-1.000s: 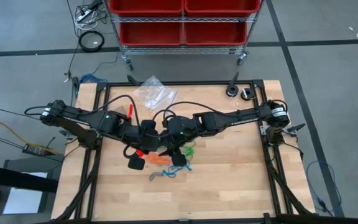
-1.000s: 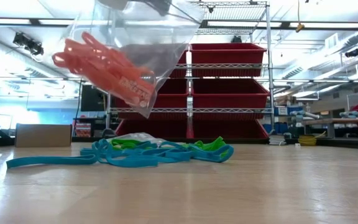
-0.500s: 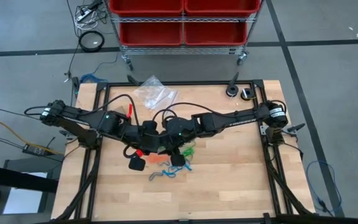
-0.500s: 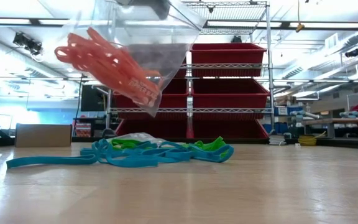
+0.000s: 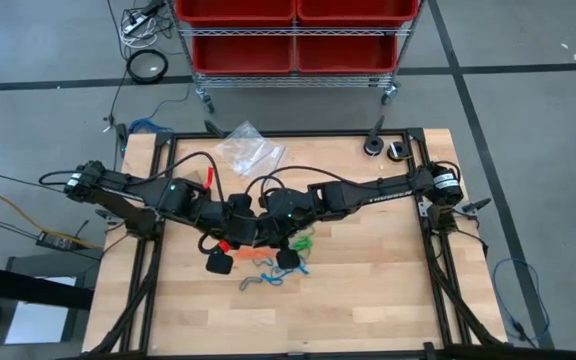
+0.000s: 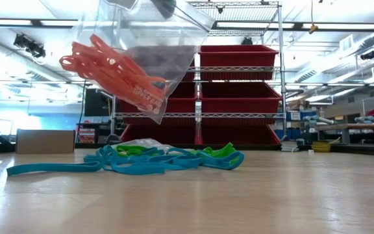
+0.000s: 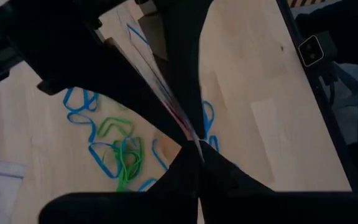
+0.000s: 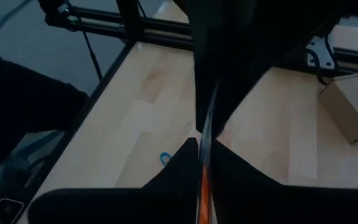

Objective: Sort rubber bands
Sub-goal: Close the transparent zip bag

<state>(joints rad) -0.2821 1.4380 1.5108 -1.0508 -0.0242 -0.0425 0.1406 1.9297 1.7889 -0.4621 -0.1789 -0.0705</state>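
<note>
A clear plastic bag holding orange rubber bands hangs above the middle of the table. Both grippers are shut on its top. My left gripper comes from the table's left and my right gripper from its right; they meet over the bag. Under the bag, blue and green rubber bands lie in a loose heap on the wood. In the low view the fingers are above the picture's top edge. My left gripper pinches the bag's thin top edge between its two fingers, slanting down from the table's left. The bag hangs below, clear of the table. My right gripper pinches the bag's top edge between its two fingers, slanting down from the table's right. The bag hangs below it with the orange bands bunched in one lower corner.
A second clear bag lies near the table's far edge. Two small round objects sit at the far right corner. A shelf of red bins stands beyond the far edge. A small cardboard box lies on the table.
My right gripper has shut on the bag's top edge. The bag's mouth has drawn narrower. The bag has swung a little, and the bunch of orange bands inside has shifted and tilted. The bag stays clear of the table.
</note>
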